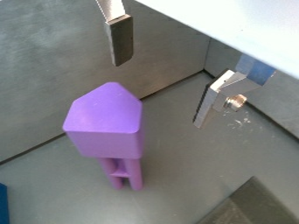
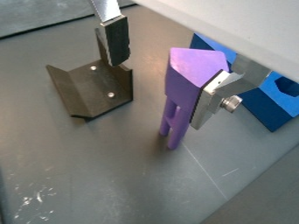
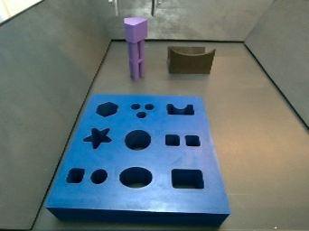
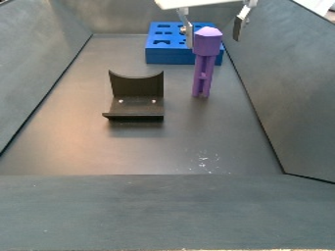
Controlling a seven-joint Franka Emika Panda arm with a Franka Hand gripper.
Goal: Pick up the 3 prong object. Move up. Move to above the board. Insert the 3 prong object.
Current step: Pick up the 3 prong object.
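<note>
The 3 prong object is a tall purple peg with a rounded-triangular top. It stands upright on the dark floor beyond the board's far end, and shows in both wrist views and in a side view. The board is a flat blue block with many shaped holes, and it also shows in a side view. My gripper is open and empty. It hovers at about the height of the peg's top. One finger is close beside the peg, and the other is well apart from it.
The fixture, a dark bracket on a base plate, stands on the floor beside the peg. Grey walls enclose the floor on all sides. A light scuff marks the floor.
</note>
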